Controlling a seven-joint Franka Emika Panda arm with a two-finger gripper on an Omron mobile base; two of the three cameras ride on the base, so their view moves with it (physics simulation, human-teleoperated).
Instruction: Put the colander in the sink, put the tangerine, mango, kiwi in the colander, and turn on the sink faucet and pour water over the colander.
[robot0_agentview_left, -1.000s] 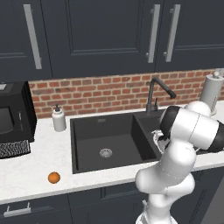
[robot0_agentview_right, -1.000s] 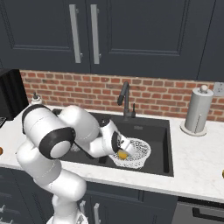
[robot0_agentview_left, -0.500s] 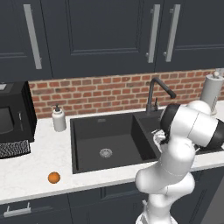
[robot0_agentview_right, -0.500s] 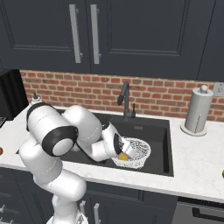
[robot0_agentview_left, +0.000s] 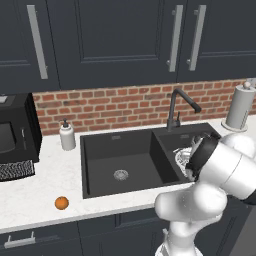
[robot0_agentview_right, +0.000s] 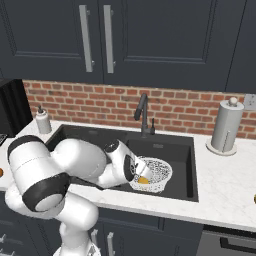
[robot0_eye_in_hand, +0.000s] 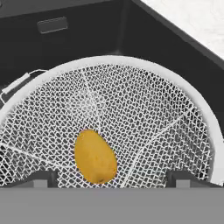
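The white mesh colander (robot0_agentview_right: 160, 172) (robot0_eye_in_hand: 153, 109) sits in the right basin of the black sink (robot0_agentview_right: 180, 160) (robot0_agentview_left: 120, 150). The yellow-orange mango (robot0_eye_in_hand: 95, 155) (robot0_agentview_right: 143, 180) lies loose on its bottom. My gripper (robot0_eye_in_hand: 113, 180) (robot0_agentview_right: 136, 175) hangs open just above the colander's near rim, with the mango between and below the spread fingertips (robot0_eye_in_hand: 41, 178), touching neither. The deep orange tangerine (robot0_agentview_left: 61, 202) rests on the marble counter left of the sink. The black faucet (robot0_agentview_left: 175, 107) (robot0_agentview_right: 143, 112) stands behind the basins with no stream at its spout. The kiwi is barely in view on the counter right of the sink.
A soap dispenser (robot0_agentview_left: 67, 136) stands at the sink's back left corner. A paper towel roll (robot0_agentview_right: 226, 126) is on the counter to the right. A black microwave (robot0_agentview_left: 12, 135) fills the far left. My arm arches over the sink's front edge.
The jaws have spread wider and the mango now lies free in the colander. The arm has shifted only slightly.
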